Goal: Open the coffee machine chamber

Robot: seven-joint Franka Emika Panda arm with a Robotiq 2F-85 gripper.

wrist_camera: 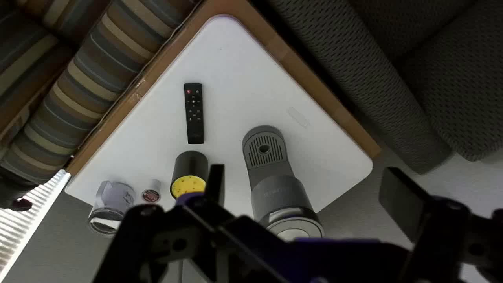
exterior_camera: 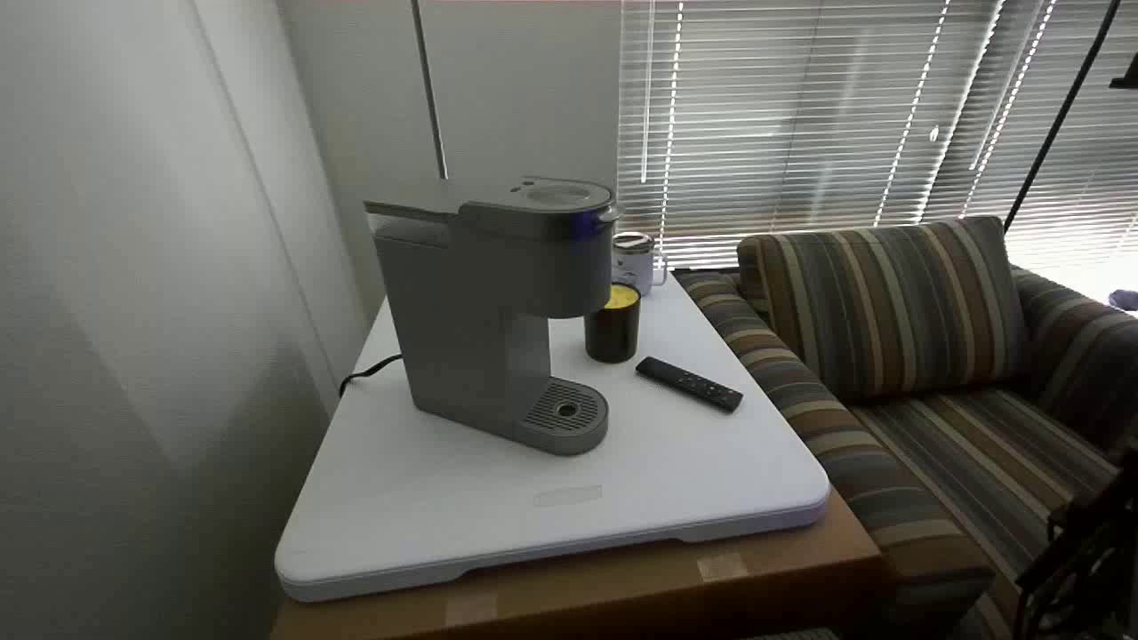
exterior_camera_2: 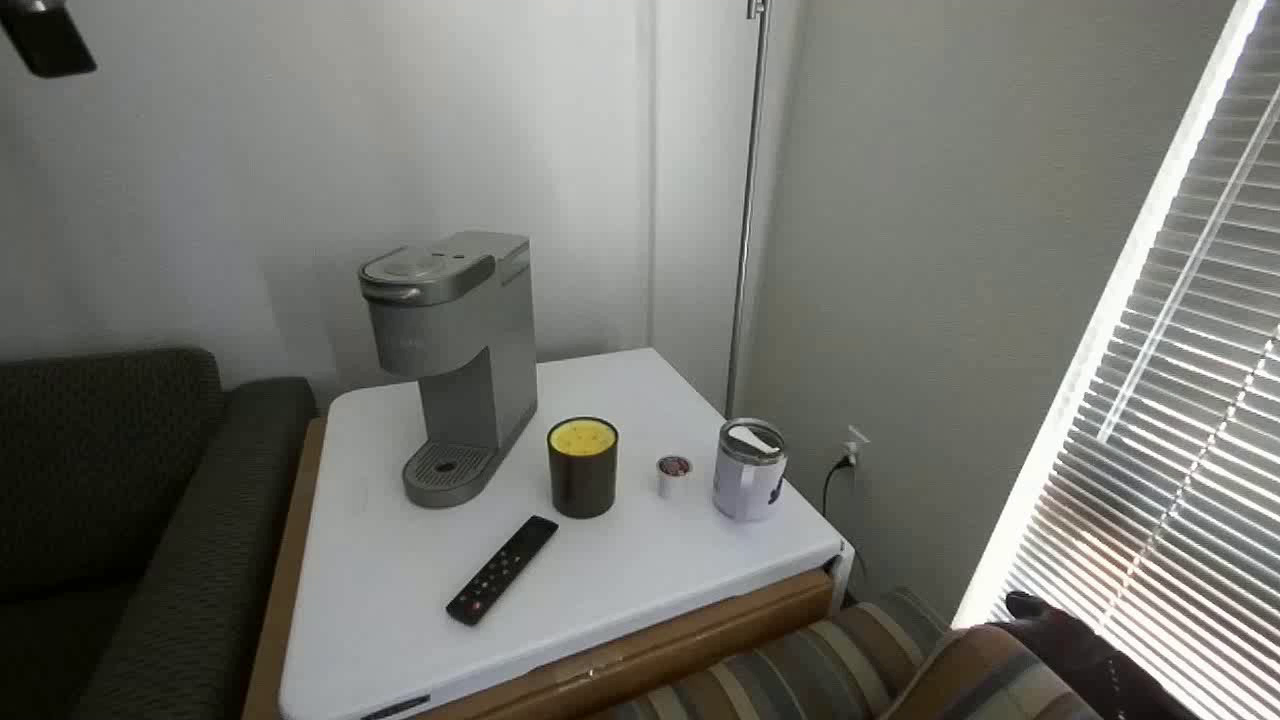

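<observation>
The boxy grey coffee machine's (exterior_camera: pixel 484 320) chamber (exterior_camera_2: pixel 425 292) is closed, the dark cylindrical jar (exterior_camera_2: pixel 584 474) yellow-filled, the black pincer (wrist_camera: pixel 309 192) wide.

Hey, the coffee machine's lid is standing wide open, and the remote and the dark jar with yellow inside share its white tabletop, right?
No, the lid of the coffee machine is closed, as both exterior views show; the remote and the dark jar with yellow inside do share its white tabletop.

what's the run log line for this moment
coffee machine: upright | chamber lid: closed | hand: open, empty | contact: none
</observation>
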